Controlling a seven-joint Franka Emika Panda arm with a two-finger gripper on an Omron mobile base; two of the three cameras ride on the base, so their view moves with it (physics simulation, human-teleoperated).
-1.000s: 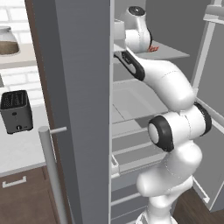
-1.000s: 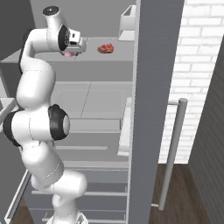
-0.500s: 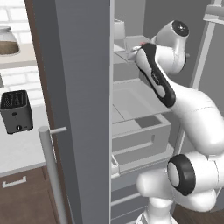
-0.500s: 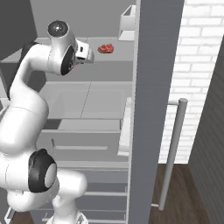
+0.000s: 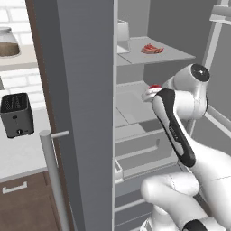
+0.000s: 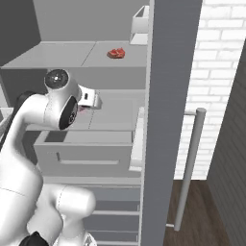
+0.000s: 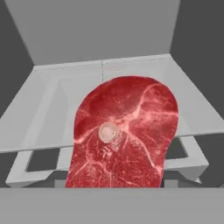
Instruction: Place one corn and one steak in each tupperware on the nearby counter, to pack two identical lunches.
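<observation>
You have a flat marbled steak (image 7: 124,135) right at the gripper, grasped and held out in front of the hand camera above the open fridge drawer (image 6: 91,144); a red edge of it shows by the wrist; a second steak (image 6: 116,53) lies on the top shelf, well apart.
</observation>
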